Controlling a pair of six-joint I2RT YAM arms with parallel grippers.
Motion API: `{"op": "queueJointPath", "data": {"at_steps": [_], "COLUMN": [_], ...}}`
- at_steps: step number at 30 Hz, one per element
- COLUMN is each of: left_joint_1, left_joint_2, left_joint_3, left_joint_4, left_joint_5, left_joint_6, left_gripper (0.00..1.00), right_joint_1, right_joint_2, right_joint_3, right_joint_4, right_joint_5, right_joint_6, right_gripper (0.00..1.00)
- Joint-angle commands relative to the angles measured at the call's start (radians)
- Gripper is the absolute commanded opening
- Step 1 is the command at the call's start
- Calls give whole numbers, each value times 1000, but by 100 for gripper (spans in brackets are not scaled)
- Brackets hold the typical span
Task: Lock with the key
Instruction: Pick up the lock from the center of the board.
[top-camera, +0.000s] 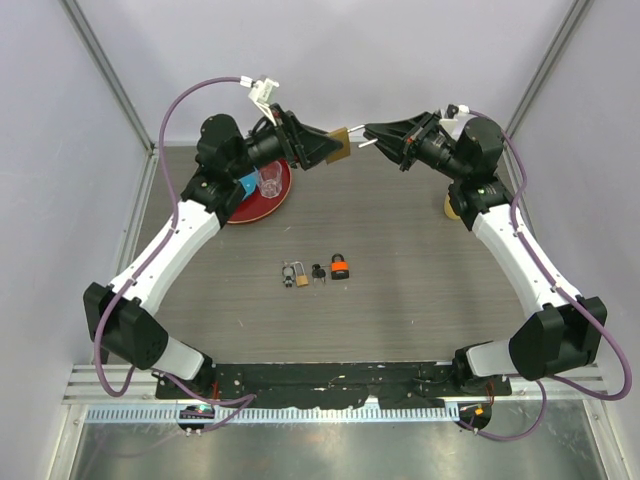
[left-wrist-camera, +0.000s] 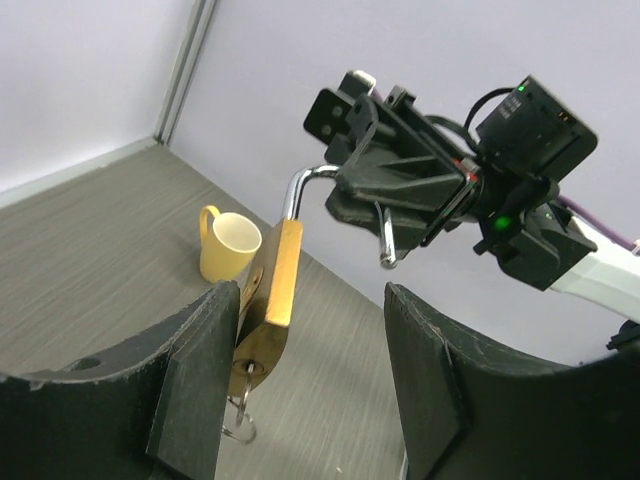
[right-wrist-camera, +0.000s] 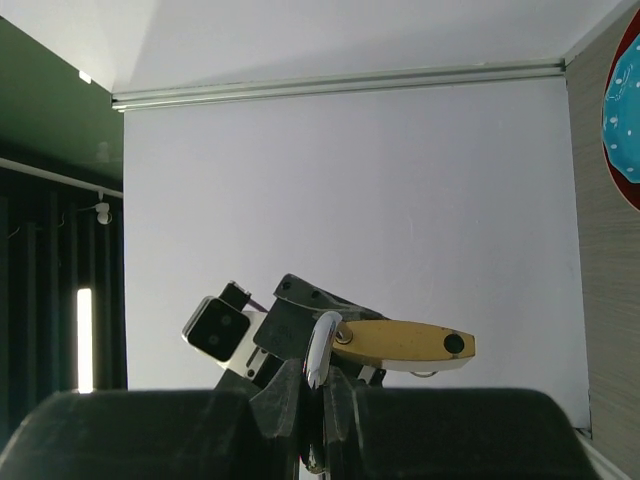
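Note:
A brass padlock (top-camera: 340, 146) hangs in the air between my two raised grippers at the back of the table. My right gripper (top-camera: 372, 135) is shut on its steel shackle (right-wrist-camera: 322, 345), which shows between the closed fingers in the right wrist view. In the left wrist view the brass body (left-wrist-camera: 276, 285) hangs beside the left finger (left-wrist-camera: 195, 380) of my open left gripper (left-wrist-camera: 310, 330). A key ring (left-wrist-camera: 238, 408) hangs from the padlock's lower end. I cannot make out the key itself there.
A small padlock (top-camera: 293, 275), loose keys (top-camera: 318, 272) and an orange-and-black item (top-camera: 341, 266) lie mid-table. A red plate (top-camera: 268, 203) with a clear glass (top-camera: 270, 182) sits back left. A yellow mug (left-wrist-camera: 230, 245) stands back right.

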Motion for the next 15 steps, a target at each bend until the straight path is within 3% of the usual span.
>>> {"op": "queueJointPath", "data": {"at_steps": [1,15], "left_joint_1": [0,0], "left_joint_2": [-34,-31], "left_joint_3": [-18,-32], "left_joint_4": [3,22], "left_joint_5": [35,118], "left_joint_6": [15,-22], "left_gripper": [63,44], "right_joint_1": [-1,-4], "right_joint_2": [-56,-46], "right_joint_3": [69,79], "right_joint_4": [104,132], "right_joint_5": [24,12], "right_joint_6": [40,63], "right_gripper": [2,2]}}
